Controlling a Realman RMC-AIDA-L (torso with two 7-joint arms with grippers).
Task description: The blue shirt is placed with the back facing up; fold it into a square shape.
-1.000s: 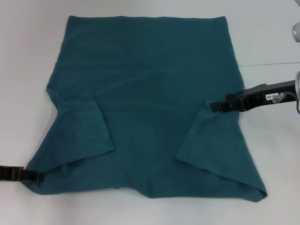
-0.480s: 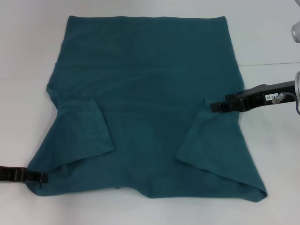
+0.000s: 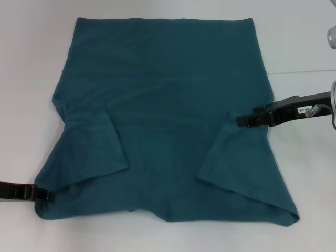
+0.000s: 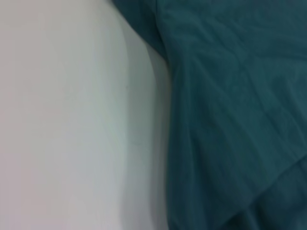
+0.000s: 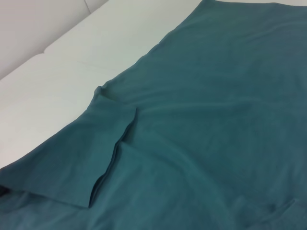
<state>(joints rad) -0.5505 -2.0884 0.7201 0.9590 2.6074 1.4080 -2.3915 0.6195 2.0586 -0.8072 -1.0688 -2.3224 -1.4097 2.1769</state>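
- Head view, nearest edge first: the blue shirt (image 3: 163, 115) lies flat on a white table (image 3: 31, 63), back side up. Its shoulder end is closest to the robot and its straight hem is farthest away.
- At the near left corner, the left gripper (image 3: 48, 195) reaches in low from the left edge of the table. Its tip is touching the shirt's shoulder corner. It looks placed to pick up that corner for a fold, but I cannot tell whether it is released or clenched on the cloth.
- Both short sleeves already lie folded inward on top of the body, the left sleeve (image 3: 97, 149) and the right sleeve (image 3: 231, 157). This likely serves to square off the outline.
- Farther back, the right gripper (image 3: 240, 119) comes in from the right side to the shirt's right edge, at the upper end of the folded right sleeve. Whether it is grasping the cloth, only touching it or not touching it at all cannot be told.
- A small white label (image 3: 304, 110) sits on the right arm. Its printed characters are too small to read.
- The shirt itself shows no print, brand or writing.
- Left wrist view: only the shirt's edge against the bare table.
- Right wrist view: the far folded sleeve.
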